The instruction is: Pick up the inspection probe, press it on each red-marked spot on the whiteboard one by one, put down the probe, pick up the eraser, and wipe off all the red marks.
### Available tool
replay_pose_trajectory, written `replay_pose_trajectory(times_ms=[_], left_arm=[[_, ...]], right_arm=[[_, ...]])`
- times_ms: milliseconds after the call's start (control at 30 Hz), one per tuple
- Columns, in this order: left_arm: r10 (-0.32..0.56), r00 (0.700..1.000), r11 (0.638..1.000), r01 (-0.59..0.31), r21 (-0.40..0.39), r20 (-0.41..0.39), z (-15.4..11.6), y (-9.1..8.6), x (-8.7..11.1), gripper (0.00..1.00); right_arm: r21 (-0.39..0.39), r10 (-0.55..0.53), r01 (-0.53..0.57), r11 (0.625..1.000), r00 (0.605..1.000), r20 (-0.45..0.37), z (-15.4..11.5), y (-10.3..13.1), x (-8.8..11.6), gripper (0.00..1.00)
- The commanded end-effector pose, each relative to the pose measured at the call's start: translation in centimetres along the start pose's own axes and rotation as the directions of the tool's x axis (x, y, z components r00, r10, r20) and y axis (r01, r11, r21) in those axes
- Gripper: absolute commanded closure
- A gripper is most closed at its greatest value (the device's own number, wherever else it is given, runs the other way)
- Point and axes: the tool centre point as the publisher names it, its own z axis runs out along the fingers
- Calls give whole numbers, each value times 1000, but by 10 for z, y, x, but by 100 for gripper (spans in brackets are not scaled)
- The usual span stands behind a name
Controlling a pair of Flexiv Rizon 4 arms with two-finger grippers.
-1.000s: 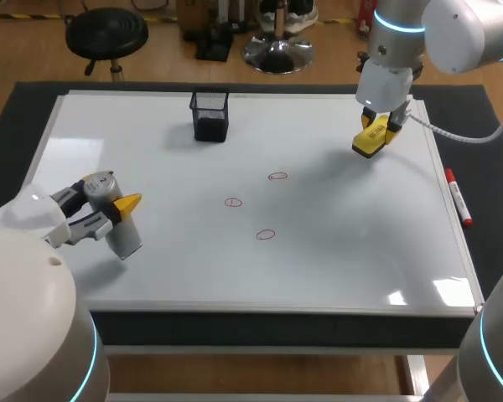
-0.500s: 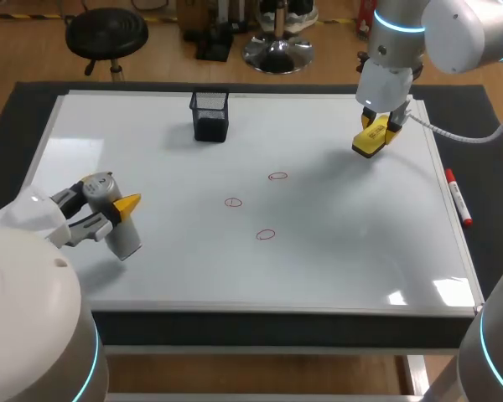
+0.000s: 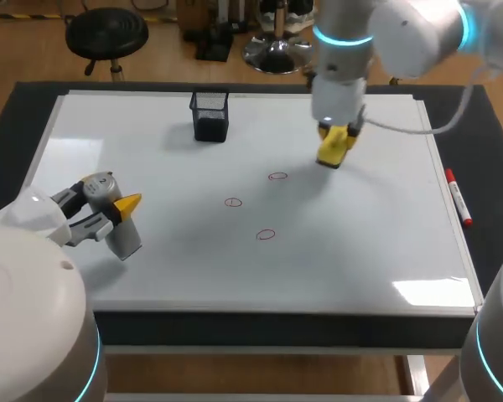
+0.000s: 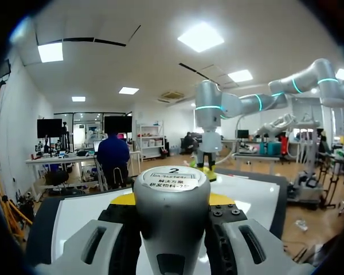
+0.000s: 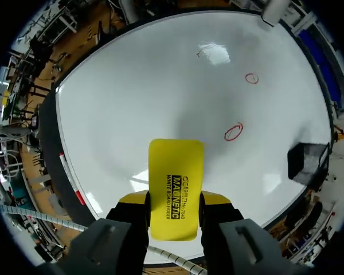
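Observation:
The grey cylindrical probe (image 3: 116, 219) is held off the whiteboard (image 3: 377, 243) near its left edge, with my left gripper (image 3: 111, 209) shut on it. The left wrist view has the probe (image 4: 172, 207) filling the gap between the fingers. My right gripper (image 3: 334, 139) is shut on the yellow eraser (image 3: 332, 147) over the board's back right part. That eraser (image 5: 175, 193) sticks out ahead of the fingers in the right wrist view. Three red circles (image 3: 277, 177) (image 3: 233, 202) (image 3: 266, 234) are drawn mid-board, and the nearest circle (image 5: 233, 132) lies to the left of the eraser.
A black mesh holder (image 3: 210, 115) stands at the back of the board, left of the right gripper. A red marker (image 3: 457, 197) lies on the dark mat beside the board's right edge.
My right arm has carried the eraser leftward over the board's back right part, toward the upper red circle. The left arm and probe have stayed put.

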Motion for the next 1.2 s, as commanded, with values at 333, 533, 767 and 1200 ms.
replay_pose_trajectory(times_ms=[333, 533, 767, 1200], left_arm=[[1, 1000, 1000, -1, -4, 11, 4, -1, 1, 100], [1, 1000, 1000, -1, -4, 11, 4, -1, 1, 100], [1, 1000, 1000, -1, -4, 11, 4, -1, 1, 100], [1, 1000, 1000, -1, -4, 11, 4, -1, 1, 100]], right_arm=[[62, -204, 205, 977, 979, -29, 1, 77, -75, 100], [56, -280, 281, 958, 960, -34, 10, 102, -105, 100], [43, -329, 330, 943, 944, -15, 20, 127, -130, 100], [10, -382, 382, 924, 924, 15, 35, 148, -162, 100]])
